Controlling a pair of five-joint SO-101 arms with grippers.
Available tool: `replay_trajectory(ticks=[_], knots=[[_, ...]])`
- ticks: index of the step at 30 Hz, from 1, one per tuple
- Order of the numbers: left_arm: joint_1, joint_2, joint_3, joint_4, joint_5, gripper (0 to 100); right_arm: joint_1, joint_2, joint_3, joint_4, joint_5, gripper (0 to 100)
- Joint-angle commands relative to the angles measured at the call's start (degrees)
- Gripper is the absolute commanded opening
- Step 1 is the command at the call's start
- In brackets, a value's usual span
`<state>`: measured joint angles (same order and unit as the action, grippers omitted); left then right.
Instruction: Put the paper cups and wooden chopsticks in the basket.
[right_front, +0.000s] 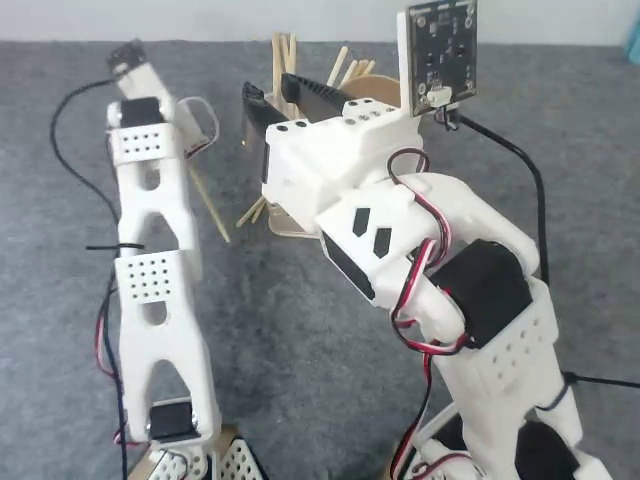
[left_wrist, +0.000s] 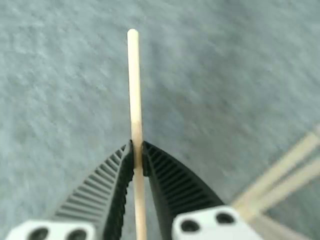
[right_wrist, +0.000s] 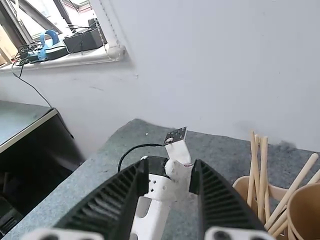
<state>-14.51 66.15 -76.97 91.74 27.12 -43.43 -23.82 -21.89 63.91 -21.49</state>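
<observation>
item, left gripper (left_wrist: 137, 147): you have its ribbed black jaws pressed together on one wooden chopstick (left_wrist: 133, 90), gripped partway along its length, the rounded tip standing well clear beyond the fingertips, over the grey felt table (right_front: 300, 380). in the high view this stick (right_front: 208, 205) slants down beside the left arm, just left of the basket (right_front: 290, 228). item, right gripper (right_front: 267, 84): jaws part open, nothing between them, raised over the far part of the basket in the middle of the table. item, basket: light wood, holding a bundle of upright chopsticks (right_wrist: 262, 170) fanned out at the far side, with one brown paper cup (right_wrist: 306, 210) among them; you can see the cup's rim only partly. item, further chopsticks (right_front: 252, 212): slanting out low at the basket's left side, whether resting on the table or inside you cannot tell.
</observation>
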Motion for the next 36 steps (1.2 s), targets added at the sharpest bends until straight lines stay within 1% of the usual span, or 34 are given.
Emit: replay_trajectory(ticks=[1,6,11,15,19,22,26,28,32,36], knots=[[5.2,-3.1,-13.6,9.1,-0.6,1,-0.3,-0.5,-0.4,-1.3,1.1,14.1],[6.2,-3.1,-14.9,9.1,-0.6,1,-0.3,-0.5,-0.4,-1.3,1.1,14.1],[5.9,-7.9,-15.0,9.3,-0.6,1,-0.2,-0.5,-0.4,-1.4,1.1,14.1],[5.6,-12.4,-10.9,9.4,-0.6,1,-0.2,-0.5,-0.4,-1.4,1.1,14.1],[6.0,-20.1,-0.7,9.4,-0.7,1,-0.2,-0.5,-0.4,-1.4,1.1,14.1],[6.2,-29.5,9.5,9.2,-1.5,1,-0.2,-0.4,-0.4,-1.4,1.1,14.1],[6.4,-42.4,24.1,8.8,-7.0,1,-0.2,-0.1,-0.4,-1.4,1.1,14.1],[6.5,-48.0,30.1,5.9,-9.1,1,-0.2,0.0,-0.4,-1.4,1.1,14.1],[5.8,-58.7,41.3,-2.3,-9.8,1,-0.2,0.0,-0.4,-1.4,1.1,14.1],[5.7,-71.2,55.8,-12.7,-9.8,1,-0.2,0.0,-0.4,-1.4,1.1,14.1]])
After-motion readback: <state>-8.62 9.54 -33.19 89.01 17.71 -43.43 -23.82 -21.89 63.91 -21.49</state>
